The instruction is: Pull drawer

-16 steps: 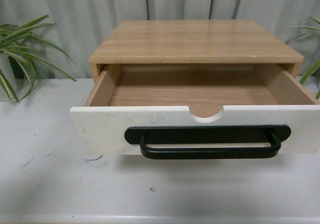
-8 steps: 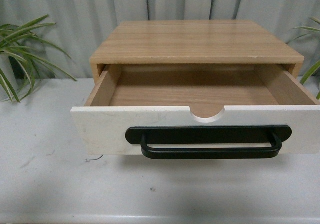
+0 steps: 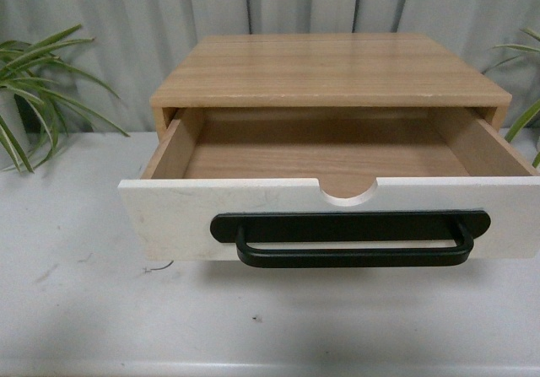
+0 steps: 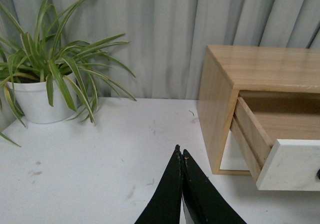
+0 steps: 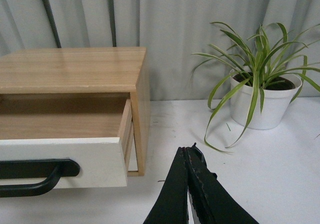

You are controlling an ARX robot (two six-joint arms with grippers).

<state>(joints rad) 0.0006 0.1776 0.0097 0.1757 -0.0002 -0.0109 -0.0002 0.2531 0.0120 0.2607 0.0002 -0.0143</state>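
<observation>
One wide white-fronted drawer (image 3: 253,217) with black bar handle (image 3: 350,238) stands pulled out of its wooden cabinet (image 3: 329,69) on the table (image 3: 76,301). Both claws, left (image 4: 181,156) and right (image 5: 187,154), are pressed together, empty, well apart from it; potted plants (image 4: 45,83) flank the cabinet.

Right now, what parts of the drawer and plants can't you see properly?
- Drawer: front view cuts off its right end at the picture edge; its white front hides the nearest strip of the floor inside.
- Left plant: front view shows leaves and a sliver of the pot, the rest of the pot is out of frame.
- Handle: right wrist view cuts most of it off.
- Both claws: absent from front view.
</observation>
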